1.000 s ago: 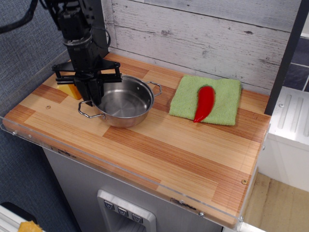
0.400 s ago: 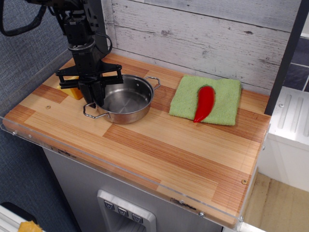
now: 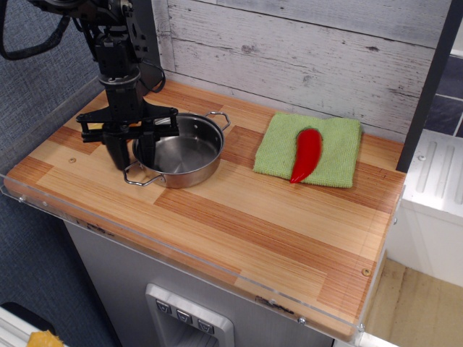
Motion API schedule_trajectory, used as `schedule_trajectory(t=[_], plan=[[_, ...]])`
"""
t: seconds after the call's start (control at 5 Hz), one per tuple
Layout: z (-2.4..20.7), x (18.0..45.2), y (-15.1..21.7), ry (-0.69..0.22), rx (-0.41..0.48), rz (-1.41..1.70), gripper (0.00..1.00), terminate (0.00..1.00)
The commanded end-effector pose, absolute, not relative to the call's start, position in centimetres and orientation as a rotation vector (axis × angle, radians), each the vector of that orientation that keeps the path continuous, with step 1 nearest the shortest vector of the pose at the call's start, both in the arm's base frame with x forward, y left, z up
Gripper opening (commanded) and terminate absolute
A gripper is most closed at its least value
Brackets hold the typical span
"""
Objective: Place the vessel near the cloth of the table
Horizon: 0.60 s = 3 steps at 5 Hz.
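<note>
The vessel (image 3: 182, 153), a shiny shallow steel pot with two wire loop handles, stands on the left part of the wood-plank table (image 3: 253, 217). My gripper (image 3: 132, 153) hangs over its left rim with the jaws apart: one finger is outside the rim and one is inside the pot. The light-green cloth (image 3: 336, 155) lies at the back right, about a hand's width from the pot's right side.
A red chili pepper (image 3: 307, 153) lies on the cloth. A white plank wall runs behind the table. A clear plastic rim (image 3: 181, 249) edges the table's front. A dark post (image 3: 427, 87) stands at the right.
The pot has shifted a little left. The gripper's fingers, close together at the rim before, now stand apart astride it.
</note>
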State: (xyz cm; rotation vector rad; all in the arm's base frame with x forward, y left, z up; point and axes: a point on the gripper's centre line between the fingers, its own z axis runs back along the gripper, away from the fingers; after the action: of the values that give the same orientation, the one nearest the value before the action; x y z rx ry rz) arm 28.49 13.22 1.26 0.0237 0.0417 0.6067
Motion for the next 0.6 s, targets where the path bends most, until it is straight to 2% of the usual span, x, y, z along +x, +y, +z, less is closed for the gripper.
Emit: schedule_trajectory(t=[0.0,0.2,0.4], plan=[[6.8,27.3,12.6,-0.036,0.094,0.638,1.00,0.00],[8.4,26.6,12.1,-0.026,0.114,0.681,1.00,0.00],[10.0,26.1,11.4,-0.061,0.111,0.664,1.00,0.00]])
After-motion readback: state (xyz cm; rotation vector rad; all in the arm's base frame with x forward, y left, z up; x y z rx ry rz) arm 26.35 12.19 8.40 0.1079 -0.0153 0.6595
